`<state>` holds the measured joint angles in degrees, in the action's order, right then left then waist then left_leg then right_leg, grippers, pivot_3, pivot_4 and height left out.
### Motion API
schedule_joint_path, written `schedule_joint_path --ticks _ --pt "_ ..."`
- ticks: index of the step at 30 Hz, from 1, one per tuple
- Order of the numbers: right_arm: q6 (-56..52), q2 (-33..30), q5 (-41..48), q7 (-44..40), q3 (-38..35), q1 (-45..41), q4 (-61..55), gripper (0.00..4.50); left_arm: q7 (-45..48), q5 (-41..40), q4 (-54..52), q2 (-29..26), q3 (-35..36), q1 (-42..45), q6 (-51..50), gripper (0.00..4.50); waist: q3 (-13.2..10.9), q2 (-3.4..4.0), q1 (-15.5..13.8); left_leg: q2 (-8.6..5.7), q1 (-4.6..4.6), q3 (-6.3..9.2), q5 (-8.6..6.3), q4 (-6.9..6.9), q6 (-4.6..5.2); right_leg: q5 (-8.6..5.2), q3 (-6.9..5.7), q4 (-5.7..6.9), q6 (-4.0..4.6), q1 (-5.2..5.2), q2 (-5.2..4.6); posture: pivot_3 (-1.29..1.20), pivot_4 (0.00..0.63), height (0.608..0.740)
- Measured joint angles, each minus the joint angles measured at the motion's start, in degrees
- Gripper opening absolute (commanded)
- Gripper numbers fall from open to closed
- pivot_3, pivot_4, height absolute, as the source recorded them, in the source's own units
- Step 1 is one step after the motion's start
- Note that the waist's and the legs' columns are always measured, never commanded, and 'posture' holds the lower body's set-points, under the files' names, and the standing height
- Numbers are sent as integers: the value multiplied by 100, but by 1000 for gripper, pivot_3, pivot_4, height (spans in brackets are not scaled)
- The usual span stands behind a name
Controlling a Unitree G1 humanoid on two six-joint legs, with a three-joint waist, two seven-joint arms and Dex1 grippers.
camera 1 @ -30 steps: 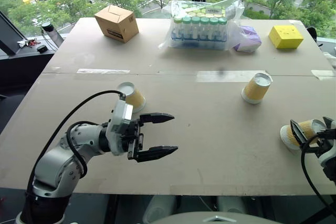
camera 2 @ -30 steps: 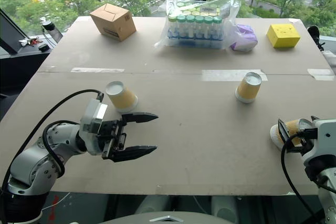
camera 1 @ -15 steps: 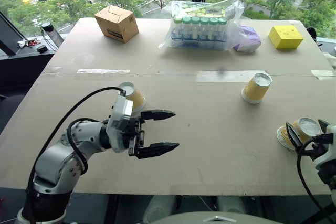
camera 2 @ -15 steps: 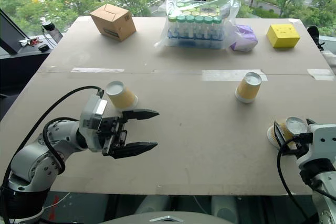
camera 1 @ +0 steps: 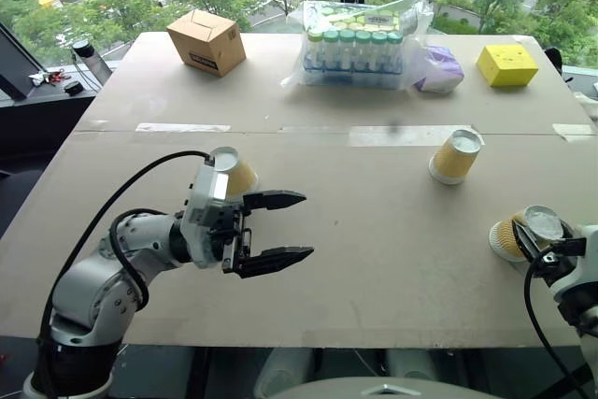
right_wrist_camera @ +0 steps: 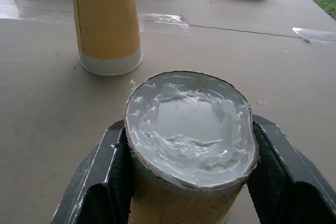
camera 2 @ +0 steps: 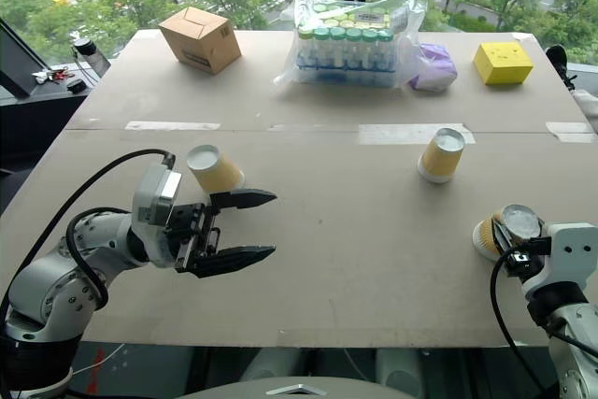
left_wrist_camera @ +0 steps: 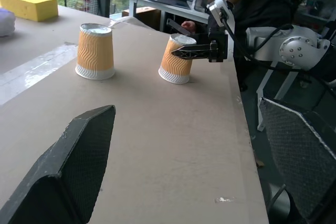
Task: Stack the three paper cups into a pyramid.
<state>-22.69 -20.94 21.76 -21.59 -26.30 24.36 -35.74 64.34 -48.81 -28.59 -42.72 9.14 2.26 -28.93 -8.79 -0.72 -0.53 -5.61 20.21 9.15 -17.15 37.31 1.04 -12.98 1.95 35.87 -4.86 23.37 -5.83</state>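
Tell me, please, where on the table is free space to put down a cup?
The widest bare patch is the table's middle, between the open left gripper and the cup gripped by the right gripper, in front of the standing cup. The far edge is crowded: cardboard box, bag of tubes, yellow box.

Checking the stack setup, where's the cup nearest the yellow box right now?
Upside down mid-table on the right, the cup stands before the yellow box.

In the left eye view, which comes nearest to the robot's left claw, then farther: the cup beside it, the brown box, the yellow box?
From the left gripper:
1. Paper cup, just behind it.
2. Brown box, far left corner.
3. Yellow box, far right corner.
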Motion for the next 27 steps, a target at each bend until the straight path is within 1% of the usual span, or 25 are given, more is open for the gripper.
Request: schedule_joint_path --ticks 2,3,4,5,7,10,14,17,20,24,27 --pt "-49 -262 104 -259 178 -31 -99 2127 -49 -13 0 1 59 -87 0 4500 0 0 25 3 -2 -4 0 0 0 0 4 0 0 0 2 0 150 740" --pt "-210 -491 231 -418 409 -244 -261 2127 -73 -7 -2 3 135 -215 17 4500 0 0 78 7 -4 -11 0 0 0 0 11 0 0 0 5 0 150 740" --pt "-259 -584 310 -486 544 -400 -401 2127 -86 8 -3 11 141 -255 25 4500 0 0 110 7 -5 -14 0 0 0 0 15 0 -1 0 5 0 150 740" --pt "-340 -670 362 -545 717 -604 -539 2127 -92 27 -4 22 153 -304 55 4500 0 -1 120 11 -6 -15 0 0 0 0 15 0 -1 0 7 0 150 740" --pt "-481 -934 297 -670 1418 -1320 -630 2127 -209 32 -8 93 191 -453 73 4500 3 -10 142 14 -10 -22 0 1 1 0 19 0 -1 -1 13 0 150 740" --pt "-644 -907 216 -699 2182 -2160 -514 2127 -431 31 -14 225 289 -585 90 4500 2 -14 104 15 -7 -16 0 1 0 1 16 0 0 0 13 0 150 740" --pt "-724 -793 90 -835 2931 -3026 -36 2127 -673 71 -54 364 502 -950 205 4500 5 -21 114 9 -4 -20 -1 0 0 2 20 -4 1 6 6 0 150 740" --pt "-715 -777 -39 -973 3286 -3378 369 2127 -751 194 -192 412 603 -1305 329 4500 5 -21 100 5 22 -15 -1 0 1 2 18 -3 2 31 3 0 150 740" --pt "-651 -814 -95 -1315 3489 -3652 733 2127 -883 282 -413 469 804 -1720 490 4500 6 -21 102 4 41 -14 -1 4 0 5 16 -3 4 48 1 0 150 740" --pt "-527 -875 -109 -1701 3585 -3801 1045 2127 -964 409 -639 574 875 -2164 681 4500 6 -21 105 4 40 -15 -1 4 1 5 15 -2 5 47 1 0 150 740" --pt "-547 -710 -39 -1884 3744 -3963 1123 2127 -979 430 -701 622 971 -2433 763 4500 6 -20 121 10 38 -16 -1 4 0 9 14 0 11 47 5 0 150 740"
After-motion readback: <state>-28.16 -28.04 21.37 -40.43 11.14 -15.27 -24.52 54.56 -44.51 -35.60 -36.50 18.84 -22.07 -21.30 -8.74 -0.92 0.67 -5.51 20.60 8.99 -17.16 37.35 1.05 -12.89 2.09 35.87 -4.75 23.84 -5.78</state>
